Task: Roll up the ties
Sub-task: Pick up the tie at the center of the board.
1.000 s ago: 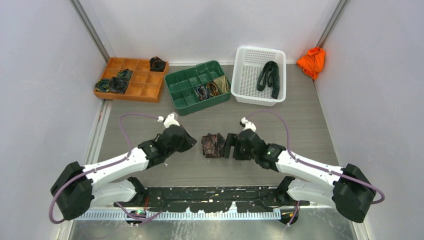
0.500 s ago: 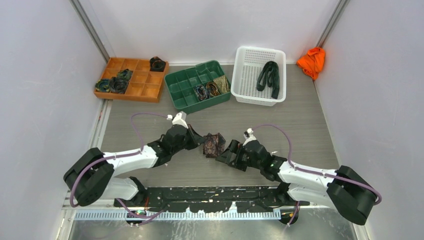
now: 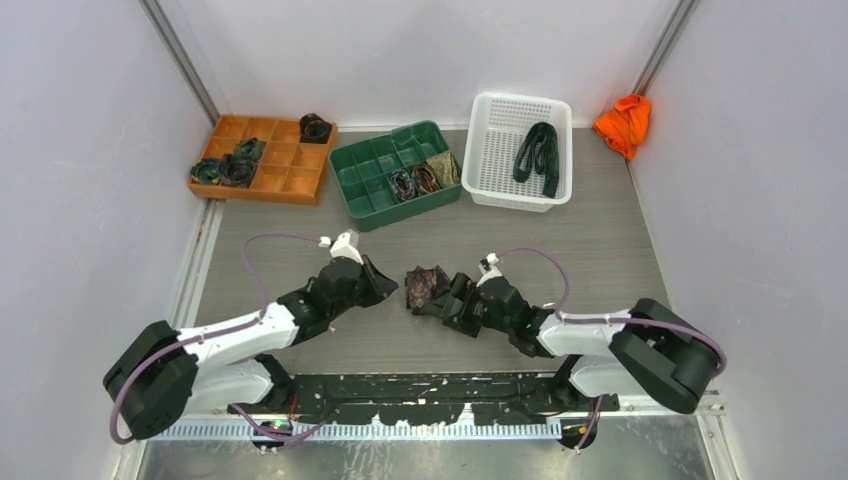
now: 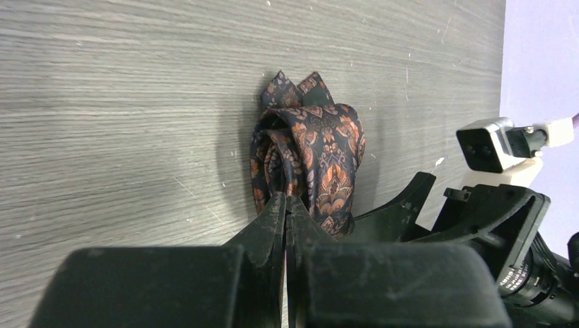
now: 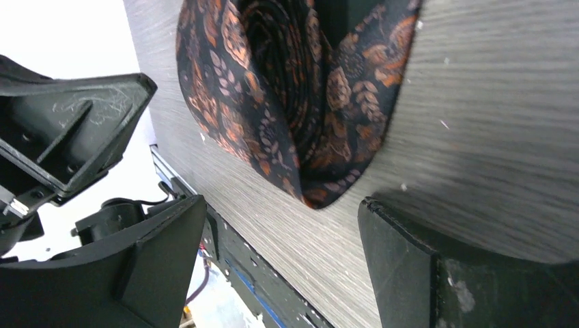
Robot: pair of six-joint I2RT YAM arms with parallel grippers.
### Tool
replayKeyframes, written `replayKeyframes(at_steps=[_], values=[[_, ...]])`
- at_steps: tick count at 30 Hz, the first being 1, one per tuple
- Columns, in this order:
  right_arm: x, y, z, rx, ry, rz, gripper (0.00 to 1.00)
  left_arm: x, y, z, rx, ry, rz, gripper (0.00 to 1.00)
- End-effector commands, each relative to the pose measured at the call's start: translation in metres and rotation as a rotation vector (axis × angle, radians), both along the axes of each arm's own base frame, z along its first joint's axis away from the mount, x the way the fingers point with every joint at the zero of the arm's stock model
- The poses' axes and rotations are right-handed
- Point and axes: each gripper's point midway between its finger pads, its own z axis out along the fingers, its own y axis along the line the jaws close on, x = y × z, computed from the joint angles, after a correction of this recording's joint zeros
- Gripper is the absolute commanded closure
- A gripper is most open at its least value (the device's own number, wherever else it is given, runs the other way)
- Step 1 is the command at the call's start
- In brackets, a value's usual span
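The rolled tie (image 3: pixel 425 288) lies between your claws: the left claw (image 4: pixel 286 198), closed, is just off its left side. The right claw (image 5: pixel 281 205), wide open and empty, faces its right side.

Far edge blocked: orange tray (image 3: pixel 290 172) at left corner, green tray (image 3: pixel 368 186), white basket (image 3: pixel 495 150) | centre: tie coil (image 3: pixel 425 288) between my left gripper (image 4: pixel 285 205) and right gripper (image 5: pixel 278 215) | bare lanes along left, right edges

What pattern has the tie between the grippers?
The tie: dark with orange floral paisley; best in left wrist view.
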Motion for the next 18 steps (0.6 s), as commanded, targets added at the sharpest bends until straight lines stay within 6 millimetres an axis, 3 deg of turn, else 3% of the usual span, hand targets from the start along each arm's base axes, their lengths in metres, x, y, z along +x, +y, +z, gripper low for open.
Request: replayKeyframes(at_steps=[1,9,18], values=[[0.011,-0.002,-0.018,-0.043,0.016,-0.049,0.12,0.001,0.015,0.001,0.041,-0.03,0.041,1.0],[0.027,-0.019,-0.052,-0.096,0.07,-0.148,0.12,0.007,-0.014,-0.017,0.005,0.014,-0.03,1.0],[0.034,-0.026,-0.067,-0.132,0.104,-0.157,0.12,0.02,-0.037,-0.037,0.024,0.039,-0.077,1.0]])
